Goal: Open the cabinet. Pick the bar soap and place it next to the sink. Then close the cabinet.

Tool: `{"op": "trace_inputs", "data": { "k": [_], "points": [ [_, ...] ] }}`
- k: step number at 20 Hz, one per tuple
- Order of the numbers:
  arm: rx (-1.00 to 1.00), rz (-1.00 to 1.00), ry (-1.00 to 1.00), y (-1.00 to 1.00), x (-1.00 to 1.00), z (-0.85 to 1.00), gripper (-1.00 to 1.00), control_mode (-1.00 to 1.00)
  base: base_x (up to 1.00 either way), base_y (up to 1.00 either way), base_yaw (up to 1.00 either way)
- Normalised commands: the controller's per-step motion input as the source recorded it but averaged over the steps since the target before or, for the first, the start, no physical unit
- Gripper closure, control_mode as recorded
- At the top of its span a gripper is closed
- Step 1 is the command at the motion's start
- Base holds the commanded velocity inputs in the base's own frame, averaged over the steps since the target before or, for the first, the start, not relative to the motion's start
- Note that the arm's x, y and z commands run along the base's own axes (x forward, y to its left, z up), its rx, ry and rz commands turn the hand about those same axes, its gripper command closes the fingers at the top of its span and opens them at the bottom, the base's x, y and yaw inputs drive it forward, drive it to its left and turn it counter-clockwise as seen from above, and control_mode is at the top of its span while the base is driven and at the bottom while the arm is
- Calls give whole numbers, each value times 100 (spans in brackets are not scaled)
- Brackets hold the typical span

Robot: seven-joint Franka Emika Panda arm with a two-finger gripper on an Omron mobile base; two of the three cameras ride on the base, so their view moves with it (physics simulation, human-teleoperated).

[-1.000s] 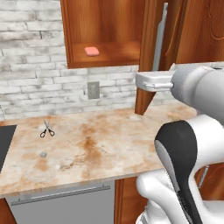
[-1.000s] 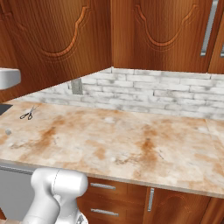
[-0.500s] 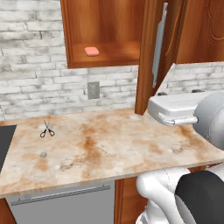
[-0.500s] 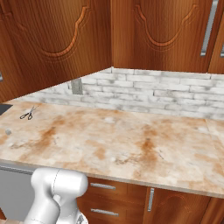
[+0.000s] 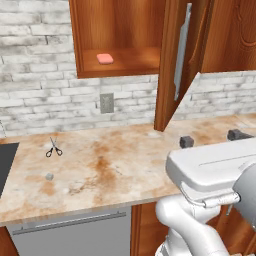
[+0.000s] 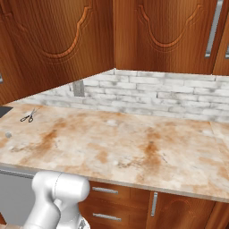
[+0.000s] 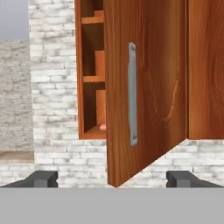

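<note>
Cabinet [image 5: 172, 65] door swung open — step one done. Bar soap [image 5: 105, 58] sat on lower shelf, untouched. Gripper [image 7: 111, 178] jaws spread, empty, facing door. Left: pick, place beside sink [image 5: 6, 165], close door.

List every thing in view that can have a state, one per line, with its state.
cabinet: open, door swung out toward the counter.
bar soap: lying flat on the cabinet's bottom shelf, not yet picked.
gripper: open, empty, facing the cabinet door from a distance.
sink: dark basin at the counter's left end; no soap beside it yet.
scissors: lying flat on the counter.
</note>
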Motion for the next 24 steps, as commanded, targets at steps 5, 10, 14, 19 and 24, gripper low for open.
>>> {"op": "trace_inputs", "data": {
  "k": [5,10,14,19,24],
  "points": [
    [-3,-3,-1,46,8,-1,-100,-100,0,0,0],
    [-7,-11,0,27,55,-20,-100,-100,0,0,0],
    [-24,-14,0,0,47,-17,-100,-100,0,0,0],
    [-27,-4,0,1,33,-3,-100,-100,0,0,0],
    [-18,-2,3,1,22,0,-100,-100,0,0,0]
  ]
}}
